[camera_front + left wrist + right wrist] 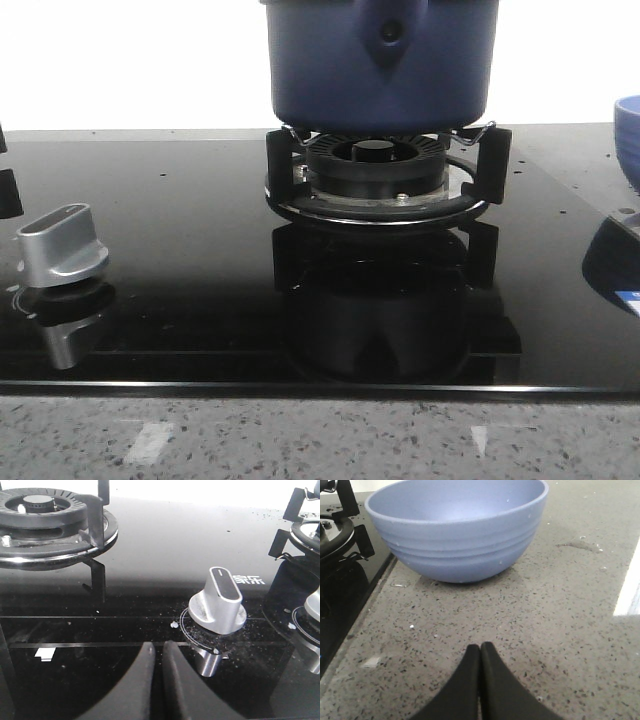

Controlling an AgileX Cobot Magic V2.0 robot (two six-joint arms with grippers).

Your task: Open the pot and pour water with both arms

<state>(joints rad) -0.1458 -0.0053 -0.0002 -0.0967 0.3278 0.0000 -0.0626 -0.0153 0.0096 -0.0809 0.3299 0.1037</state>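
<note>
The dark navy-blue pot stands on the burner grate at the middle back of the black glass hob; its top is cut off by the frame, so no lid shows. Its teardrop handle bracket faces me. My left gripper is shut and empty, low over the hob just beside a silver stove knob. My right gripper is shut and empty over the speckled counter, a short way in front of the light-blue bowl. Neither gripper shows in the front view.
A second burner lies on the hob's left side. The silver knob also shows in the front view at the left. The bowl's rim peeks in at the right edge. The grey speckled counter runs along the hob's front and right.
</note>
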